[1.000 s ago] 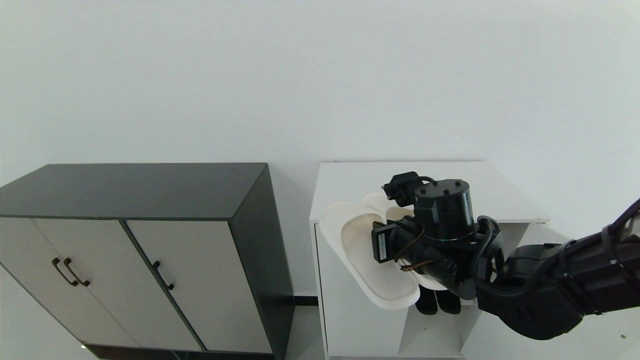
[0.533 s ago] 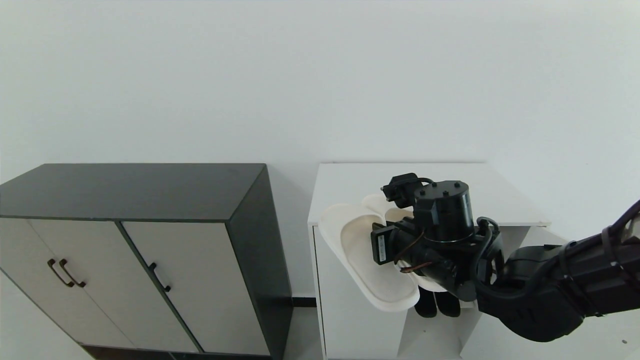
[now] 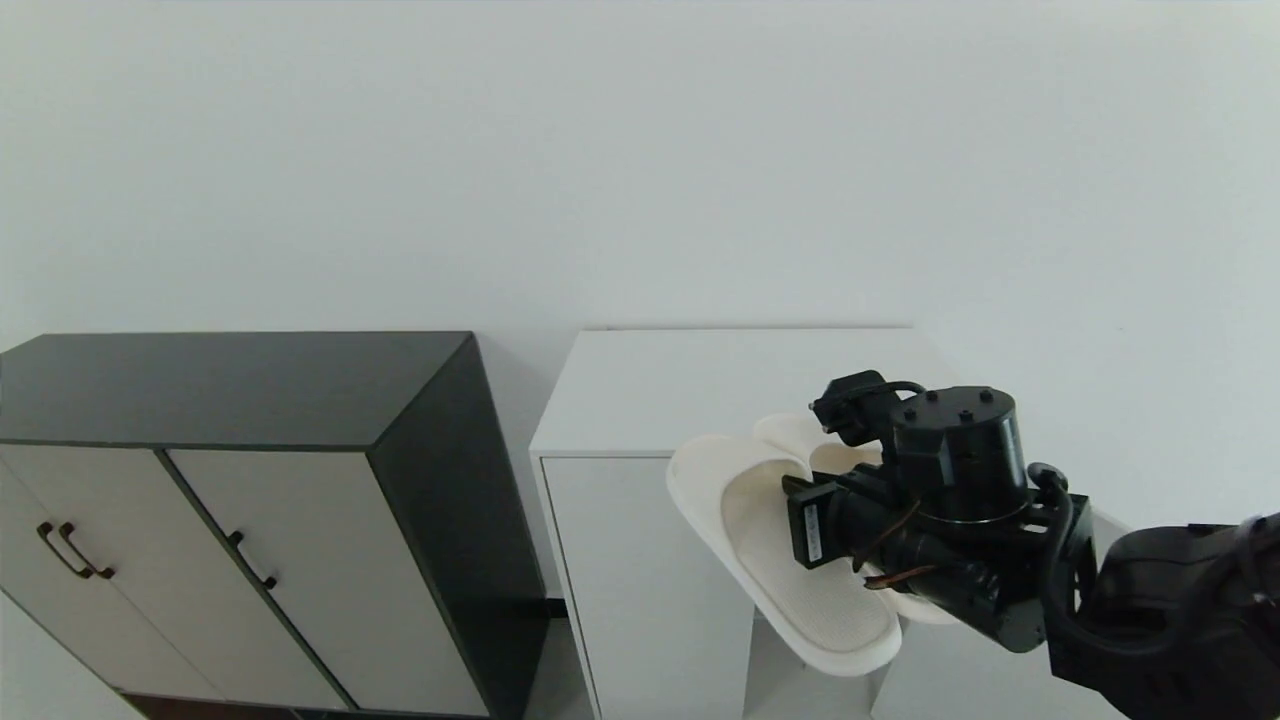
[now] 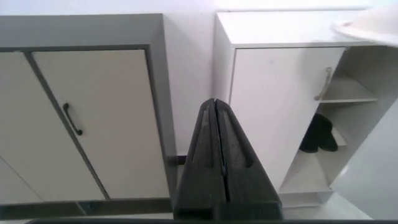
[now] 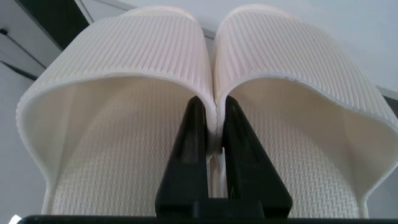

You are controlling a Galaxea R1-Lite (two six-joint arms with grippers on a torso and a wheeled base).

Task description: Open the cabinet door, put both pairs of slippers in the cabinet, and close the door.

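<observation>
Dark cabinet at left is shut. Our left gripper has its jaws pressed together, empty. The white cabinet stands open, black slippers in its lower compartment. Right of it, our right gripper pinches the white slippers by their inner straps. We judge the second pair is in hand; next we must carry it into the opening and let go.

I see bright, even, diffuse light in head view; wall pale, evenly lit. Soft shadow fills gap between dark cabinet and white cabinet; dark cabinet's side reads near black. Slippers' ribbed uppers catch light, insides shaded. Left claw looms as dark silhouette.
</observation>
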